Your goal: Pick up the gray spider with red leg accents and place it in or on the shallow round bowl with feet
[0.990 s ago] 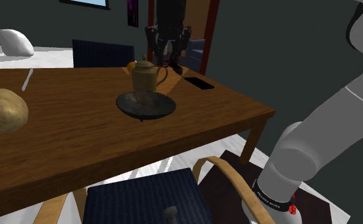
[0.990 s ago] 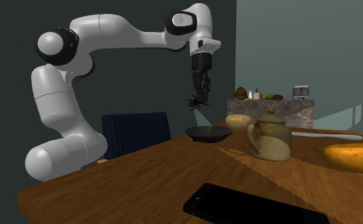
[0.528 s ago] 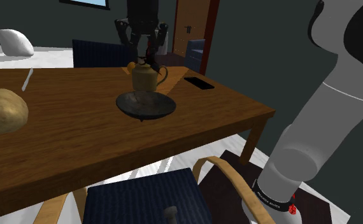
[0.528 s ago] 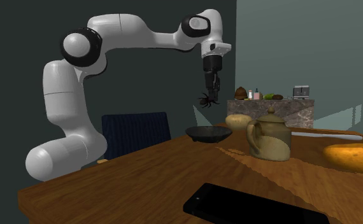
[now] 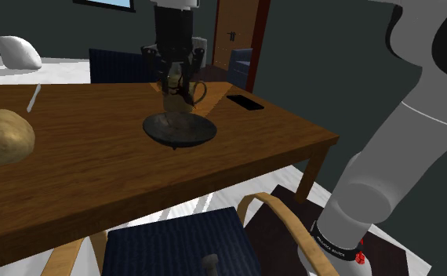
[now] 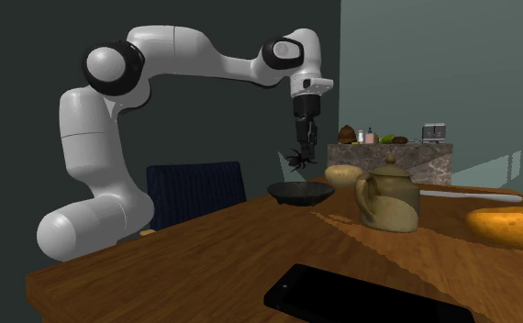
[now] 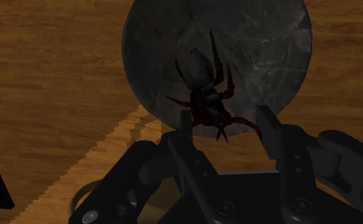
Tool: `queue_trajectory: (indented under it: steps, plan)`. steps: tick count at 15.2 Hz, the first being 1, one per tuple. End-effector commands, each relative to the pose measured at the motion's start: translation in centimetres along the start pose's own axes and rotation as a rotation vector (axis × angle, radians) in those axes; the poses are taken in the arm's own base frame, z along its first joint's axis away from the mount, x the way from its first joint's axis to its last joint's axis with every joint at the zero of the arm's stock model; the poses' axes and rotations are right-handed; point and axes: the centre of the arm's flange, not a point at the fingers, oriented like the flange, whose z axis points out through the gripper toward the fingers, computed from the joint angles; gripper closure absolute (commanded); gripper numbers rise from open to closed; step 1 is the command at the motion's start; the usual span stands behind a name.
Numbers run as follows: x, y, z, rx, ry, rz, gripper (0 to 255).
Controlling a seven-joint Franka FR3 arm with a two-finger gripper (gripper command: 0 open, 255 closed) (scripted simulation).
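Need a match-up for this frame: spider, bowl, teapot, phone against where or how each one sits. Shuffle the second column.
1 spider
2 bowl
3 teapot
4 phone

A lying flat near the edge of the table
B tan, lid on, standing upright
C in the air, clasped by the fingers
D dark and round, directly below the gripper

Pairs: 1-C, 2-D, 3-B, 4-A
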Motion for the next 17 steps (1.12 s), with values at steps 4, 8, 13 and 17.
queue_trajectory:
  steps: [4,8,13,17]
  plan:
    - [-0.2,-0.2,2.6,0.0,0.0,0.0,255]
    - [-0.3,-0.3,4.3,0.0,0.0,0.0,255]
    - [-0.3,-0.3,4.3,0.0,0.0,0.0,255]
    - [-0.3,-0.3,4.3,0.0,0.0,0.0,0]
